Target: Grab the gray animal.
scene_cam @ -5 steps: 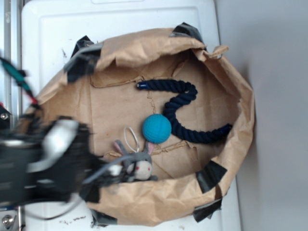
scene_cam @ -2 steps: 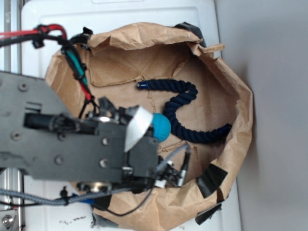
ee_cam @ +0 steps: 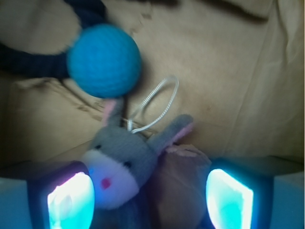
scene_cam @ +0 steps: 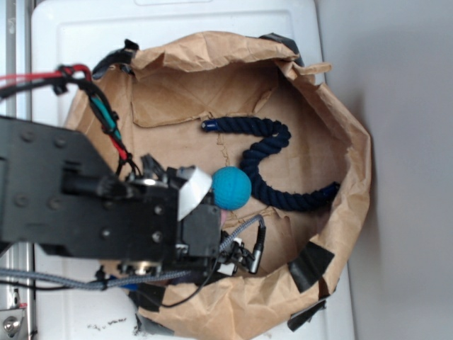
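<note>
In the wrist view the gray animal (ee_cam: 126,157) lies on brown paper, its cream muzzle with a red dot facing the camera and its long ears pointing up. Its white string loop (ee_cam: 157,102) trails away above it. My gripper (ee_cam: 150,200) is open, and the two glowing pads (ee_cam: 71,200) stand on either side of the toy; the head is close to the left pad. In the exterior view the arm covers the animal, and the gripper (scene_cam: 241,253) hangs low inside the bag.
A blue ball (scene_cam: 231,188) (ee_cam: 104,59) rests just beyond the animal's ears, against a dark navy rope (scene_cam: 269,152). All lie inside a torn-open brown paper bag (scene_cam: 354,184) with raised, taped walls, on a white surface (scene_cam: 85,42).
The arm has swung in from the left over the bag and now covers the animal, which lay in plain sight a second ago. The ball and rope have not moved.
</note>
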